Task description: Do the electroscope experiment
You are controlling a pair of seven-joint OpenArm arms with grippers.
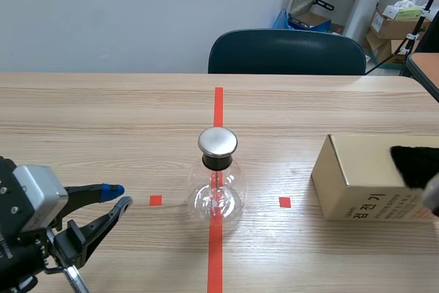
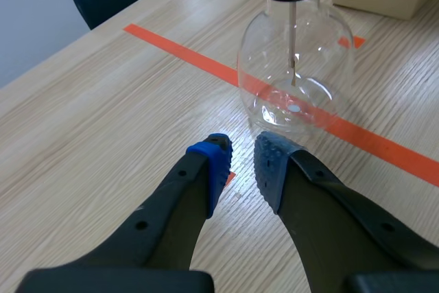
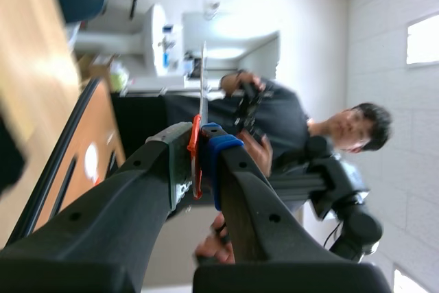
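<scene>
The electroscope (image 1: 217, 183), a clear round glass flask with a black stopper (image 1: 217, 162) and a flat metal cap (image 1: 217, 141), is standing upright at the middle of the worktop (image 1: 103, 135), right on the orange-red tape line (image 1: 218, 108). The left wrist view is showing a thin rod (image 2: 292, 39) hanging down from the stopper inside the glass. The worktop is pale wood grain, and a cardboard box (image 1: 357, 176) is sitting on it well to the right of the flask, with a black fuzzy thing (image 1: 415, 166) showing in front of the box. A dark chair (image 1: 287, 53) is standing at the far edge, before a plain light wall, and more boxes (image 1: 394, 29) are piling up in the far right corner of the room. The left gripper (image 1: 119, 195) is hovering low over the worktop, near the flask on its left, its blue pads only a narrow gap apart and holding nothing. The right gripper (image 3: 202, 143) is pointing out into the room, clamping a thin strip (image 3: 203, 87) with an orange-red edge between its pads, and a person (image 3: 274, 121) in dark clothing is showing beyond it.
</scene>
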